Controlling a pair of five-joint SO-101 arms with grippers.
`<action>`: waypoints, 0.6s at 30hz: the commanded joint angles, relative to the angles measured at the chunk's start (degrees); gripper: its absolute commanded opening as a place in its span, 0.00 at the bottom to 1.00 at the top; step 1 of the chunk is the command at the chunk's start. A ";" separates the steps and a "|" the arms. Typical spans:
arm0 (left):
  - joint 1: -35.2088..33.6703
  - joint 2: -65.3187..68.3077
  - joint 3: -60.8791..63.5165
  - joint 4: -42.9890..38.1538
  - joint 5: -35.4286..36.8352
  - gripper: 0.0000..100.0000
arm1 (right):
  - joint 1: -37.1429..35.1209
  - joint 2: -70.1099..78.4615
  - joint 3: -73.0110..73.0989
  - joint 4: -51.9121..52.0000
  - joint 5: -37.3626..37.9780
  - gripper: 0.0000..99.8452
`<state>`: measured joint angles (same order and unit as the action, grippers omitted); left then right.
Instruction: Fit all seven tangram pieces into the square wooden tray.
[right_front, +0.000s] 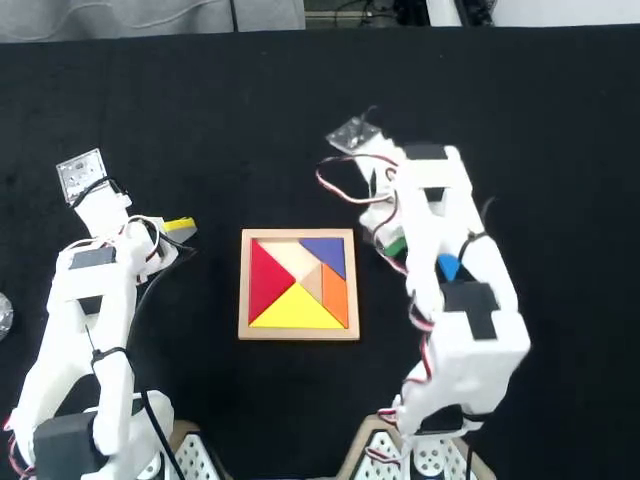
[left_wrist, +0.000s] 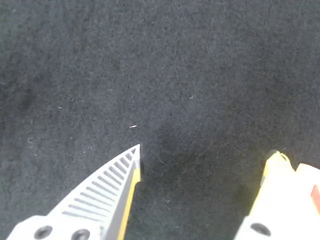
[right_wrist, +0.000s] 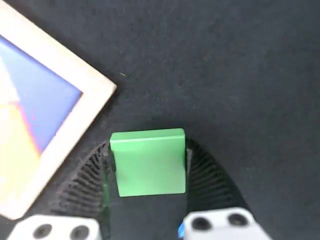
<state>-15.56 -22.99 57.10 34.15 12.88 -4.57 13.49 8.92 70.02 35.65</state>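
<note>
Right gripper (right_wrist: 147, 147) is clamped on the green piece (right_wrist: 147, 167), with the tray (right_wrist: 60, 60) just beside it. Left gripper (left_wrist: 206, 152) stands apart, empty.

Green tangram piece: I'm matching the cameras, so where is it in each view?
High view: green tangram piece just right of the wooden tray.
Right wrist view: clamped in the right gripper, near the wooden tray's corner.
Left wrist view: left gripper over black cloth.
Shared landmark: the wooden tray.
</note>
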 joint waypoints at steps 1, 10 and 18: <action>-0.75 -1.93 -0.40 -0.70 -0.09 0.37 | -6.33 -7.60 -2.86 3.16 -6.86 0.03; -2.86 -2.02 -0.48 -0.79 -0.09 0.37 | -21.01 -8.22 1.01 0.70 -22.33 0.03; -2.86 -2.02 -0.57 -0.70 -0.09 0.37 | -21.89 -5.05 6.02 -8.53 -22.59 0.03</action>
<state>-17.85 -22.99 57.10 34.15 12.88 -25.58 8.84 15.25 63.69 12.62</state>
